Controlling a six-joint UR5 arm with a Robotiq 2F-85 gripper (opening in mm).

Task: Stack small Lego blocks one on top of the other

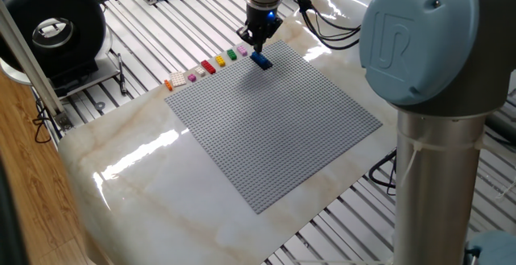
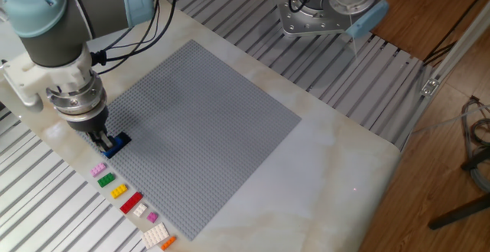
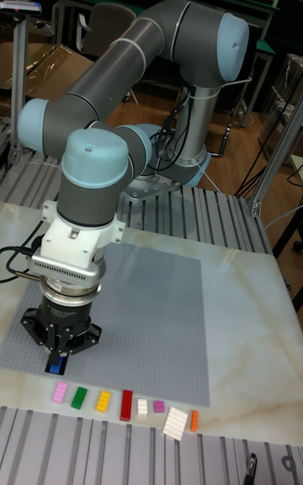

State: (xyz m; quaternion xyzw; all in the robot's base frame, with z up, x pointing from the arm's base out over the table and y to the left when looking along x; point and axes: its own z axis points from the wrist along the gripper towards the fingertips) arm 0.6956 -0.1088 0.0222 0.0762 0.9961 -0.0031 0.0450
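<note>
Gripper [image 2: 102,139] pointing straight down over one corner of the grey baseplate [image 2: 200,129], jaws narrow and just above a blue block [image 2: 116,142]; hard to tell from the other fixed view whether the fingertips touch the block; in one fixed view the blue block [image 1: 260,59] sits on a black piece on the baseplate [image 1: 274,116] just below the gripper [image 1: 256,39], a thin gap seeming to show between them. In the tall fixed view the gripper [image 3: 59,356] hides most of the block; only part of the blue [image 3: 56,363] visible below the fingertips.

No containers in view; baseplate bare apart from the blue block and the black piece under it. Beyond the baseplate edge nearest the jaws, loose blocks in a row on the marble table [image 2: 321,160]: pink block [image 2: 98,170] closest to the jaws, then green block [image 2: 106,180], yellow block [image 2: 119,191], red block [image 2: 132,202], a small white piece [image 2: 140,211], a small lilac piece [image 2: 151,217], a larger pale plate [image 2: 156,234], and an orange block [image 2: 168,242] farthest away. Same row in the tall fixed view just below the jaws: pink [image 3: 61,392], green [image 3: 79,397], yellow [image 3: 103,401], red [image 3: 127,405], orange [image 3: 194,420]. Nothing between the jaws and the row; arm links and cables behind the gripper, clear of the blocks. Dark navy block not made out.
</note>
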